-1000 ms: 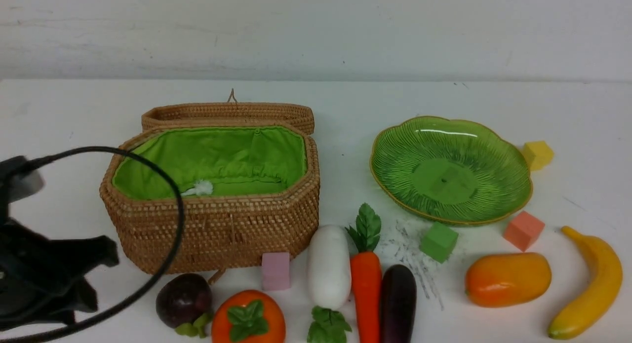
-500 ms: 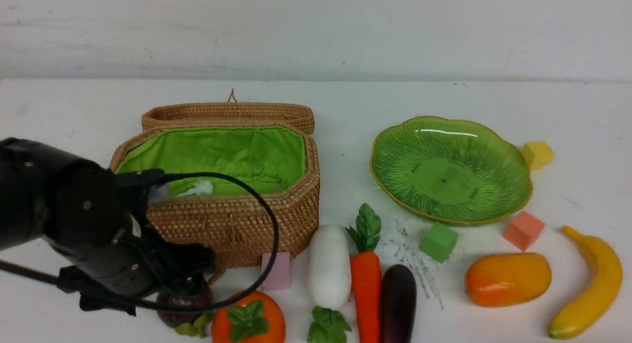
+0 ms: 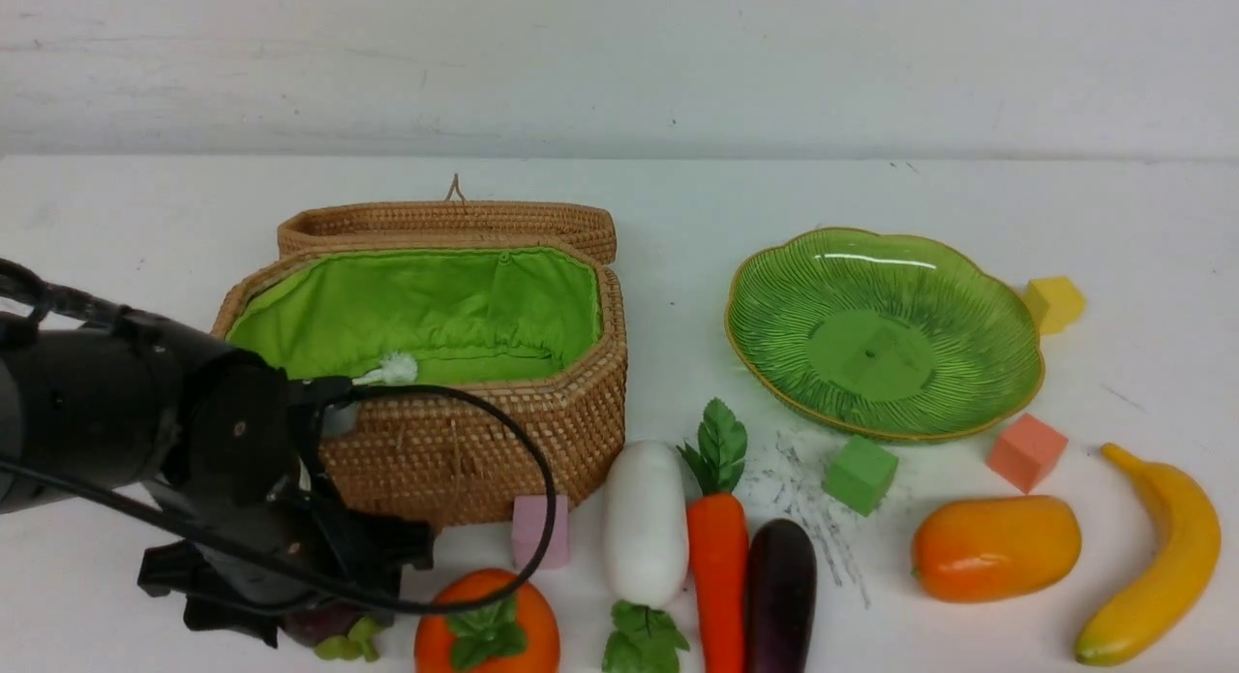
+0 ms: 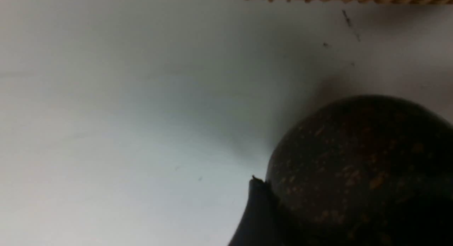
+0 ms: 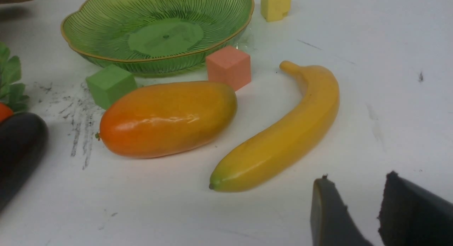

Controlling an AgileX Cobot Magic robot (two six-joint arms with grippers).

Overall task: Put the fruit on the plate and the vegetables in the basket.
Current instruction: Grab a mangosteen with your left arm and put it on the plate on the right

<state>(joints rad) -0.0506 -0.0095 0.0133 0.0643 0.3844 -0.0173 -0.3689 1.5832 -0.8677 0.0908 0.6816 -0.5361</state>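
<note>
In the front view the left arm [image 3: 174,431] and left gripper [image 3: 329,596] cover nearly all of the mangosteen [image 3: 319,627]. The bottom edge cuts off the persimmon [image 3: 487,625], carrot [image 3: 718,576] and eggplant [image 3: 780,596]. The left wrist view shows the mangosteen blurred and cropped, with one finger [image 4: 256,210] in frame, so the grip cannot be judged.

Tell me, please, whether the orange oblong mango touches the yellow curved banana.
Apart: the right wrist view shows bare white table between mango and banana.
</note>
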